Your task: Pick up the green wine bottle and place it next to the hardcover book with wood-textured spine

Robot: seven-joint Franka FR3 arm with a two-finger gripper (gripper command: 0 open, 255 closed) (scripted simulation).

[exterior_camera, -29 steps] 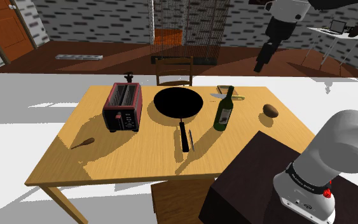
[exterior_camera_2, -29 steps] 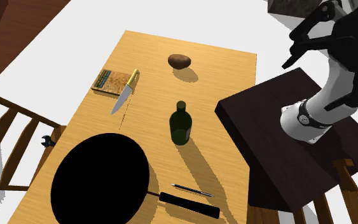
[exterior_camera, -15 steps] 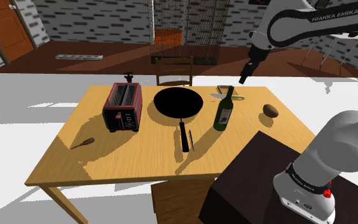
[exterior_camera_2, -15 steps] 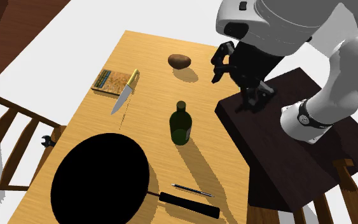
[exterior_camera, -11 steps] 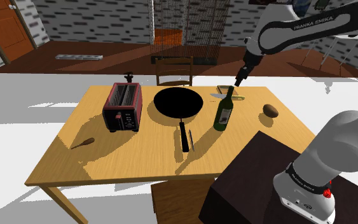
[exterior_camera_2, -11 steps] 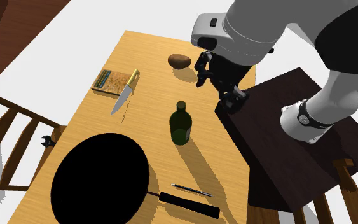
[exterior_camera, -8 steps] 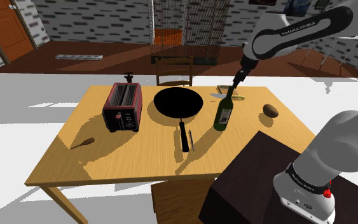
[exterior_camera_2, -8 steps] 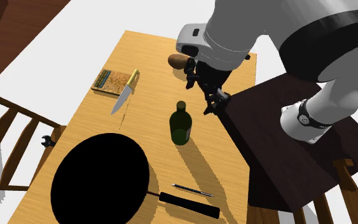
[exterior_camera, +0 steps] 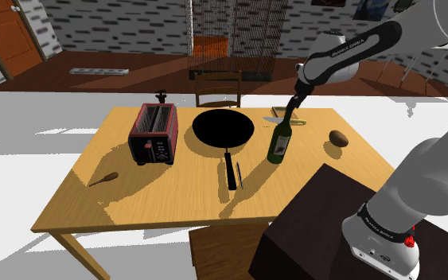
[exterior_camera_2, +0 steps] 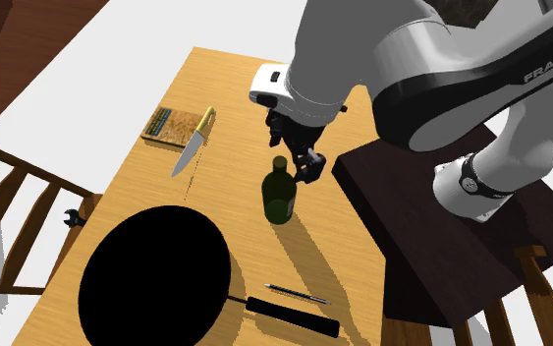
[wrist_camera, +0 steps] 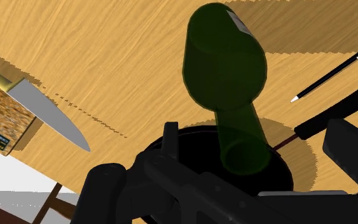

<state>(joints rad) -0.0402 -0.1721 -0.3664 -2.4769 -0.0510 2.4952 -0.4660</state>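
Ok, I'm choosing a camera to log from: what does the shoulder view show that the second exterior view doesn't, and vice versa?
Shoulder view: a red toaster, a brown oval lump and a chair behind the table. Second exterior view: the patterned cover of the book, with the yellow handle of the knife over its edge. Both: the green bottle, the black pan and the pincer close above the bottle's top.

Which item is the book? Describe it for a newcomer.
On the light wooden table, go past the dark green bottle, away from the black frying pan, toward the second exterior view's upper left. The book is the flat rectangle with a speckled brown cover, a yellow-handled knife lying at its edge.
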